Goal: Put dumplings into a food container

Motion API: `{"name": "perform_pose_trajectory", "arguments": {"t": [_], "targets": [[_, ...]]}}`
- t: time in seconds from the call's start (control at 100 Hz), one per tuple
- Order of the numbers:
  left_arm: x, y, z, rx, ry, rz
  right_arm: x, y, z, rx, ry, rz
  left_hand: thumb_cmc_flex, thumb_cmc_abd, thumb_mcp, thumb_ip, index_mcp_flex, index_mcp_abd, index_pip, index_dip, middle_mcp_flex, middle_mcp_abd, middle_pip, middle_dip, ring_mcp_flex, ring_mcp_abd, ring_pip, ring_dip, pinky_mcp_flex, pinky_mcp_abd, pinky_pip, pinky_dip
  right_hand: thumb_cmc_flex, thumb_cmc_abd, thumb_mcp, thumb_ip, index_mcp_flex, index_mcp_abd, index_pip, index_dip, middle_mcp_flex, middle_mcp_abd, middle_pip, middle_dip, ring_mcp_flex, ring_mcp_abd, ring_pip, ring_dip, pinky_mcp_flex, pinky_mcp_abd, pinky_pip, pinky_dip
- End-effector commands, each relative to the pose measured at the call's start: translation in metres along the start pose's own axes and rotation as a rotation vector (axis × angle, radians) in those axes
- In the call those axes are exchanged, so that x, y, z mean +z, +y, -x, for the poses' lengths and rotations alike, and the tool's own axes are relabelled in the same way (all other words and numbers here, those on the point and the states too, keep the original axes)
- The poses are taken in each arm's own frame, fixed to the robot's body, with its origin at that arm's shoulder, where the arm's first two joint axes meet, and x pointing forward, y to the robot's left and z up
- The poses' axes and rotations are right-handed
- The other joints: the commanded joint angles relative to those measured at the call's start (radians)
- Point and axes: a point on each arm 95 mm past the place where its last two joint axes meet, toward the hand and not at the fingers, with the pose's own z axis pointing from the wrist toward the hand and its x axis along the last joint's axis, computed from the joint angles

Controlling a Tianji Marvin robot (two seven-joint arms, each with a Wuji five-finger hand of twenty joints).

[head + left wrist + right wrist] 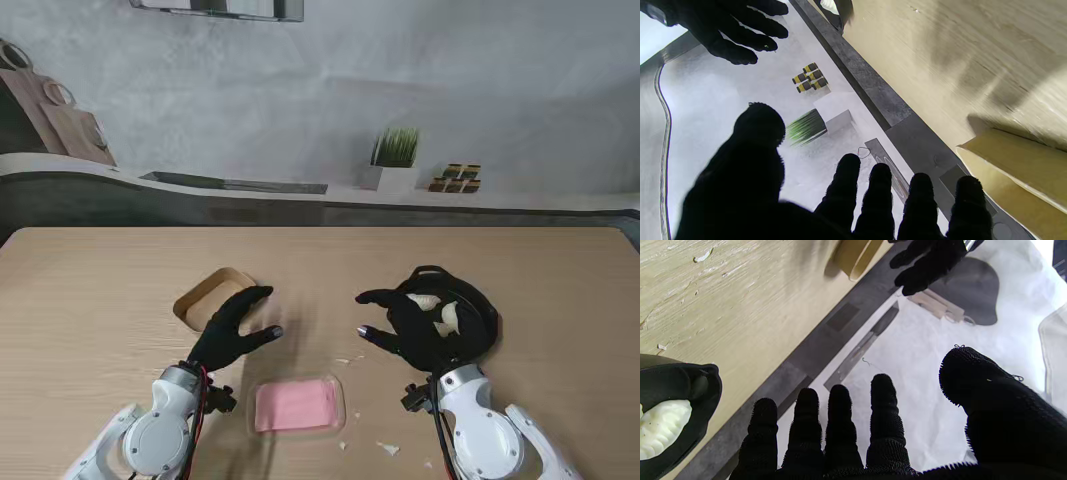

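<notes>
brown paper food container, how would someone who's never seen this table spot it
On the light wooden table, look left of centre, beside the black-gloved left hand. The shallow brown paper food container lies just behind that hand. Unlike the round black bowl of white dumplings or the pink-filled clear tray, it holds nothing.

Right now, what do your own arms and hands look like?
Both the left hand and the right hand wear black textured gloves with five fingers each. The forearms are white and silver-grey rounded shells with a metal band at each wrist. Red and black cables run beside the left wrist, black ones beside the right.
</notes>
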Motion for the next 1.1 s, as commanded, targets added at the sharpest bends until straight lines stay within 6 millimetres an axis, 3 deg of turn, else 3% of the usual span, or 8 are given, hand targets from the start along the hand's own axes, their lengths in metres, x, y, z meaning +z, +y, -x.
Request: {"name": "perform_pose_trajectory", "arguments": {"t": [0.0,0.31,0.4,0.44,0.61,0.71,0.84,1.09], "targets": [[0.000,0.003,-0.002,-0.004,0.000,0.017,-0.001,-0.006,-0.001,0.009,-0.004,-0.017,0.000,-0.012,0.008,0.033,-0.005,-0.005,0.008,0.010,0.001,0.008,0.002,-0.013,0.000,-0.006,0.007,-0.009,-0.009,-0.003,-0.005,0.022,-0.011,-0.004,-0.007,0.024,-0.015,-0.029,-0.011,-0.003,-0.014,-0.022,-0.002,0.002,-0.004,-0.027,-0.005,-0.001,-0.009,-0.032,-0.017,-0.004],[-0.003,-0.002,-0.005,0.042,0.013,-0.001,-0.002,-0.003,-0.002,0.016,0.005,-0.007,0.007,-0.024,0.020,0.033,0.016,0.019,0.010,0.009,0.005,0.012,0.014,-0.013,-0.001,-0.021,-0.001,-0.014,-0.028,-0.008,-0.017,0.019,-0.013,-0.001,-0.003,0.024,-0.017,-0.027,-0.010,-0.003,-0.014,-0.022,0.000,0.002,-0.004,-0.030,-0.004,0.000,-0.008,-0.035,-0.017,-0.003],[-0.001,-0.008,-0.006,0.154,0.012,-0.024,-0.004,-0.002,-0.002,0.019,0.006,0.001,0.013,-0.039,0.045,0.033,0.044,0.039,0.011,0.008,0.011,0.014,0.056,0.011,0.008,-0.016,0.033,0.011,-0.030,0.000,-0.016,0.024,-0.010,-0.005,-0.003,0.024,-0.016,-0.027,-0.008,-0.002,-0.011,-0.020,0.002,0.003,-0.001,-0.028,-0.002,0.001,-0.006,-0.032,-0.016,-0.003],[0.000,-0.013,-0.005,0.207,0.009,-0.030,-0.005,-0.002,-0.001,0.024,0.003,0.006,0.015,-0.051,0.051,0.033,0.049,0.049,0.010,0.008,0.017,0.036,0.064,0.016,0.011,-0.014,0.046,0.019,-0.035,0.002,-0.018,0.024,-0.009,-0.005,-0.002,0.024,-0.014,-0.025,-0.007,-0.001,-0.010,-0.020,0.003,0.003,-0.002,-0.027,-0.002,0.001,-0.007,-0.033,-0.017,-0.003],[0.012,-0.042,-0.005,0.471,-0.048,0.037,-0.009,0.004,-0.001,0.024,0.010,0.028,-0.003,-0.062,0.053,0.030,0.044,0.063,-0.021,-0.008,0.016,0.031,0.064,0.026,0.007,-0.015,0.049,0.023,-0.042,0.004,-0.019,0.027,-0.010,-0.003,0.001,0.024,-0.015,-0.020,-0.007,-0.002,-0.009,-0.017,0.002,0.003,-0.002,-0.026,0.000,0.002,-0.001,-0.038,-0.015,-0.003],[0.022,-0.060,-0.002,0.693,-0.110,0.082,-0.012,0.008,-0.002,0.022,0.020,0.049,-0.033,-0.057,0.045,0.030,0.060,0.075,-0.030,-0.005,0.050,0.020,0.117,0.093,0.020,-0.008,0.105,0.074,-0.055,0.004,-0.022,0.033,-0.008,-0.008,0.004,0.024,-0.009,-0.016,-0.003,0.000,-0.001,-0.013,0.006,0.004,0.003,-0.021,0.005,0.004,0.005,-0.031,-0.013,-0.003],[0.033,-0.072,0.006,0.835,-0.162,0.101,-0.015,0.012,-0.004,0.020,0.029,0.071,-0.052,-0.081,0.042,0.029,0.128,0.099,-0.012,0.007,0.165,0.052,0.147,0.141,0.054,0.018,0.166,0.121,-0.087,0.015,-0.033,0.034,-0.007,-0.010,0.008,0.024,-0.003,-0.012,-0.001,0.000,0.004,-0.007,0.007,0.004,0.005,-0.018,0.008,0.005,0.011,-0.028,-0.010,-0.001],[0.052,-0.066,0.022,0.924,-0.264,0.161,-0.017,0.017,-0.003,0.016,0.038,0.098,-0.063,-0.116,0.067,0.024,0.245,0.116,0.027,0.023,0.311,0.078,0.173,0.181,0.096,0.039,0.221,0.149,-0.099,0.026,-0.040,0.033,-0.007,-0.011,0.014,0.023,0.002,-0.010,-0.001,0.001,0.008,-0.006,0.008,0.005,0.005,-0.017,0.011,0.007,0.014,-0.027,-0.007,0.000]]}}
